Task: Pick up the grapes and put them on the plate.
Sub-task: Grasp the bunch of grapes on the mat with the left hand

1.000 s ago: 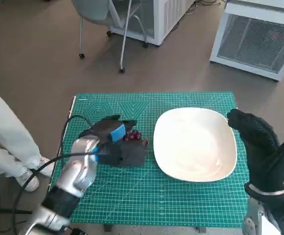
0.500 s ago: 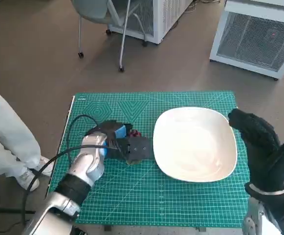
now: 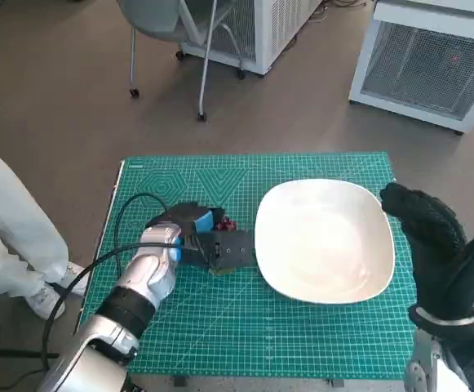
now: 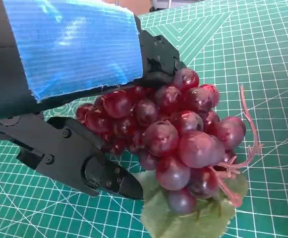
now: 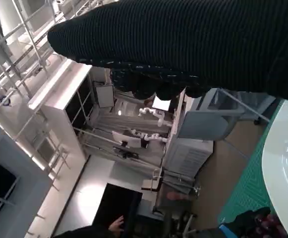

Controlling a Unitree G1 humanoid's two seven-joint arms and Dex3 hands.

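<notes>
The grasp is on: the left hand (image 3: 206,241) is wrapped round the grapes (image 4: 176,134) on the green mat (image 3: 245,343), black fingers (image 4: 91,166) under one side of the bunch and the taped back over the other. In the wrist view the cluster sits right in the hand's hold, its leaf and pink stem sticking out beyond the fingertips. From the head view only a few red berries peek out past the blue tape, just beside the rim of the plate (image 3: 325,241). Whether the bunch is off the mat yet, hard to say. By the look of it, the pick-up step is under way. Next it needs a lift and a short carry right, over the rim. Further off, the right hand (image 3: 440,245) hangs at the plate's far edge, holding nothing, fingers loosely curved.
</notes>
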